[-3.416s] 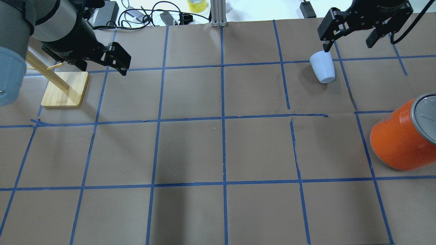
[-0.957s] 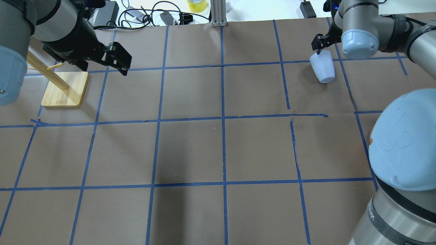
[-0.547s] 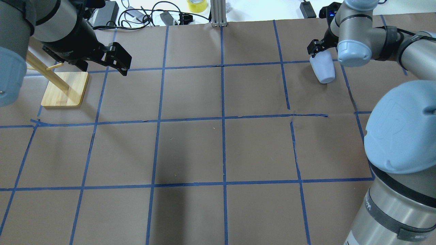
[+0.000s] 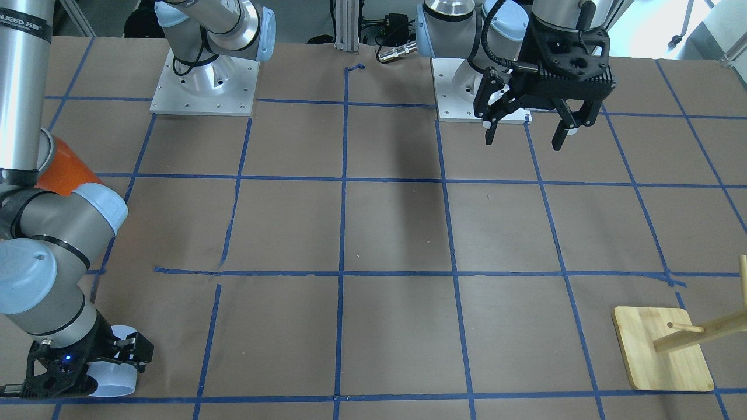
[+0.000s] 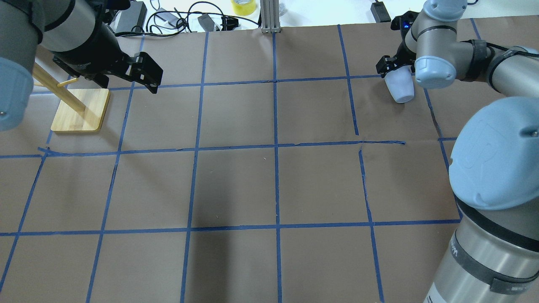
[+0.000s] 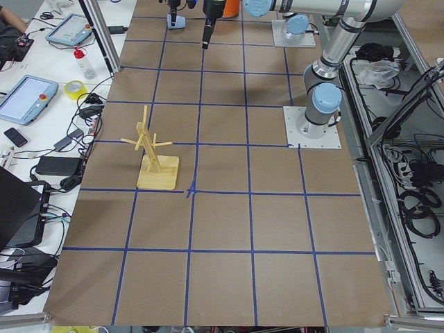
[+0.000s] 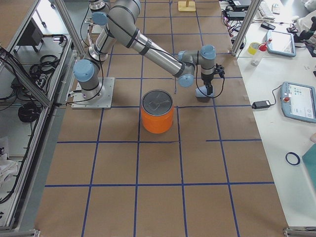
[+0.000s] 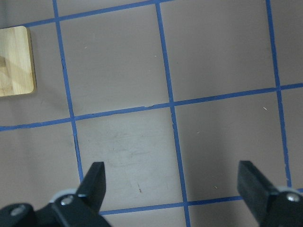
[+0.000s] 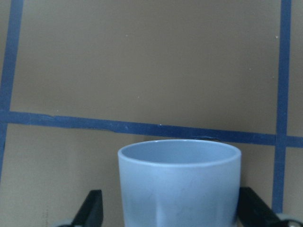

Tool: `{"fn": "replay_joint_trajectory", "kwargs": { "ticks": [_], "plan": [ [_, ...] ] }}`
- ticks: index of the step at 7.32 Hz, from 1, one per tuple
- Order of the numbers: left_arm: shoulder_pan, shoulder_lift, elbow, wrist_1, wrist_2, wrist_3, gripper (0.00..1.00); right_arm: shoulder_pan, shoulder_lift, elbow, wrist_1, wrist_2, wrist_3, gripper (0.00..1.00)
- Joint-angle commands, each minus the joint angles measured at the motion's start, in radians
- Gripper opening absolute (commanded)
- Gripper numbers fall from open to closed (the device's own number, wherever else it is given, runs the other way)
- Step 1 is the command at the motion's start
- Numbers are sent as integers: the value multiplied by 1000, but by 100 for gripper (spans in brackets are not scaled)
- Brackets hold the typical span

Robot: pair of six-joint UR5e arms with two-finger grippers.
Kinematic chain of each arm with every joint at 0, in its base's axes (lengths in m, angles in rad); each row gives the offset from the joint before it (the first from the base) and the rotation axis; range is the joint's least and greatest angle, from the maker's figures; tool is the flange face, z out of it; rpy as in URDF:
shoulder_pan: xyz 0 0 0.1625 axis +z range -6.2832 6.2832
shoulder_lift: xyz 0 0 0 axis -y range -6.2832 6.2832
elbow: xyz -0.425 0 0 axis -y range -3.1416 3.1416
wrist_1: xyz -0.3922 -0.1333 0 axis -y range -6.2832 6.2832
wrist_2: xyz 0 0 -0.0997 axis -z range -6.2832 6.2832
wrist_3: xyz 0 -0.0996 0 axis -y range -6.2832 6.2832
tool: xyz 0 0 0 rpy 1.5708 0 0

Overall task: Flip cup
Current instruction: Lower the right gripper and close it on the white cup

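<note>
the flip is barely begun. the cup (image 9: 179,184) is seen lying on its side on the table (image 5: 236,185), in the far right corner, mouth turned away from the robot. it is straddled by the right gripper (image 9: 171,198), which is spread wide. a gap is left at each finger (image 9: 93,208), so nothing is gripped yet. closing, lifting, turning and setting down are all judged to remain. the left gripper (image 8: 171,168) is spread wide too, empty, near the stand (image 5: 81,110).

those gaps are shown only by the right wrist view; overhead, they are masked by the wrist (image 5: 433,69). the can (image 7: 157,112) is shown whole only from the right side, being hidden overhead by the elbow (image 5: 492,168).
</note>
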State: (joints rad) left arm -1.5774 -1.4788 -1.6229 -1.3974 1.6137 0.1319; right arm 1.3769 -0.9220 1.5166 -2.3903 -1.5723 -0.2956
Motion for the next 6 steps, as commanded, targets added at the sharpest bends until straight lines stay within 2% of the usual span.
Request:
{"fn": "replay_joint_trajectory", "kwargs": {
  "ticks": [1, 6],
  "plan": [
    [-1, 0, 0, 0, 0, 0, 100, -2, 6, 7, -15, -2, 1, 100],
    [1, 2, 0, 0, 2, 0, 100, -9, 43, 11, -66, 0, 3, 99]
  ]
}}
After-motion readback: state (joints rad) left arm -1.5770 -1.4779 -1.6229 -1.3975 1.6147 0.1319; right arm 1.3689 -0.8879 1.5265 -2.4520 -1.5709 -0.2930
